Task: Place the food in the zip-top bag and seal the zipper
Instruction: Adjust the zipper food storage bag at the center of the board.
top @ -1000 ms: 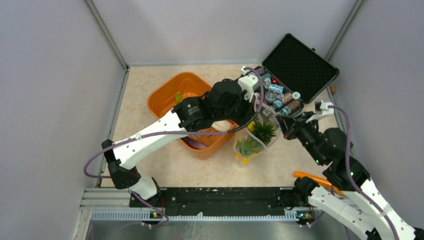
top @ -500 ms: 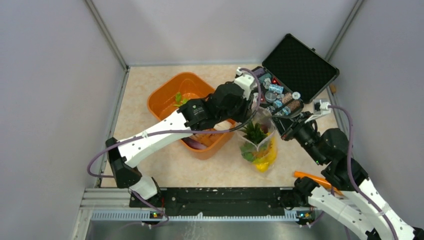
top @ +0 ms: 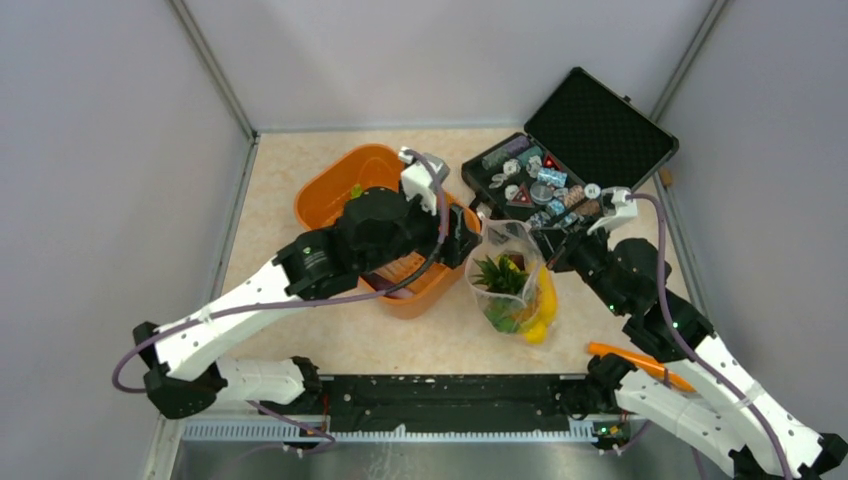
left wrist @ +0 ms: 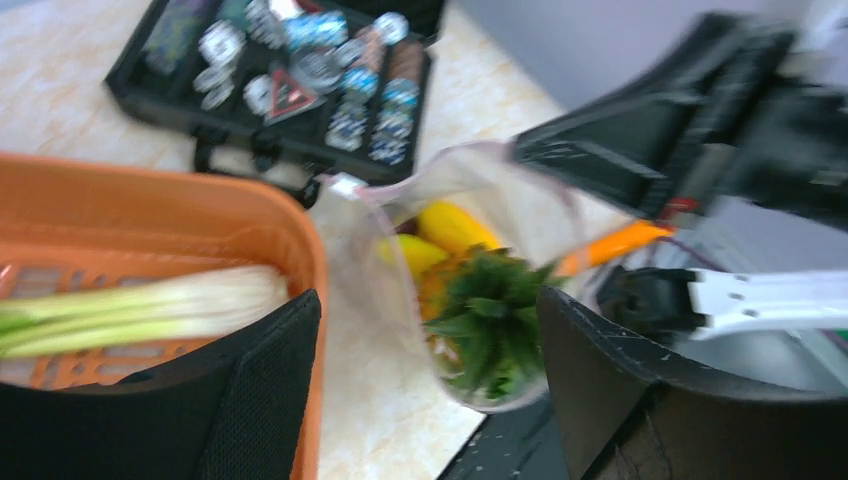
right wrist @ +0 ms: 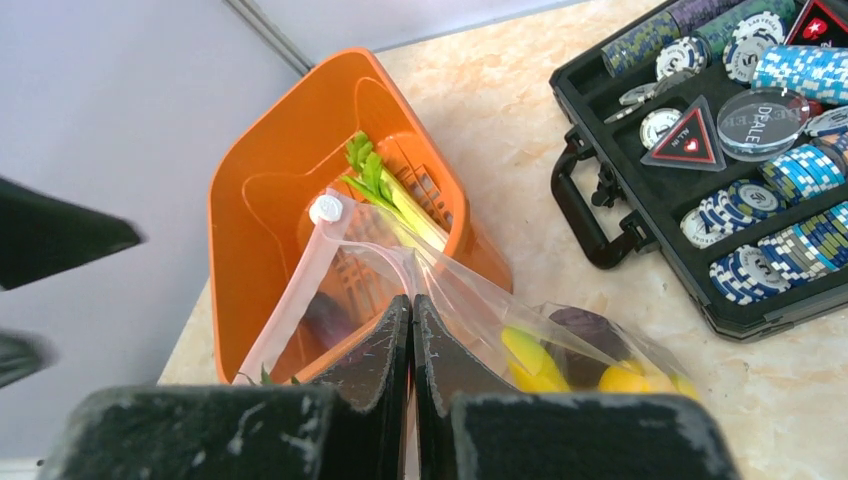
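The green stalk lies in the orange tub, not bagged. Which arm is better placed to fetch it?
Left. On the left arm the jaws are open at the tub, beside the stalk; on the right arm they are shut on the bag, holding it.

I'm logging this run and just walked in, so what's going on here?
The right claw pinches the zip-top bag by its open mouth, beside the orange tub. A pineapple and a banana are inside. The left claw is open and empty. The leafy stalk lies in the tub.
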You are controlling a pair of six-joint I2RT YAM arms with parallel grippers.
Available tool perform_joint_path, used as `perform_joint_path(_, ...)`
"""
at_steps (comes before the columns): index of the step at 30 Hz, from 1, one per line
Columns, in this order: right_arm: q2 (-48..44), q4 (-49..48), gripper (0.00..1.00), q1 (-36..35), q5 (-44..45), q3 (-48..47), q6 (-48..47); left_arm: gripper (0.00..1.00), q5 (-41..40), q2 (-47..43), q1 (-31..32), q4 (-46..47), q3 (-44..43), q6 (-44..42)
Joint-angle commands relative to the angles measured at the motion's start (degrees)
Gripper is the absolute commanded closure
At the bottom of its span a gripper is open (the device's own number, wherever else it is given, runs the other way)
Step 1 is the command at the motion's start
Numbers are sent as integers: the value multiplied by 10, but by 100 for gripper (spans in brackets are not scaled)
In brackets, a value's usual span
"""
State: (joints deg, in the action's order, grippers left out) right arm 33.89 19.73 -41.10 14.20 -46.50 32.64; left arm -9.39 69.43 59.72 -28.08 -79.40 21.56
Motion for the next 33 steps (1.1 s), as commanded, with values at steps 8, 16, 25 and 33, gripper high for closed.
perform_joint_path(8,2,-32,100,-2,-4,-21,-4,23,186,63,44,6,-57,-22)
perform_joint_path(16,-1,-31,100,-2,-16,-31,-5,24,50,139,82,-52,-117,-52)
perform_joint_path(25,-6,-32,100,-2,-26,-32,-4,38,-37,207,92,-137,-169,-66)
perform_joint_path(33,-16,-22,100,-3,-18,-34,-11,38,9,215,92,-153,-182,-61)
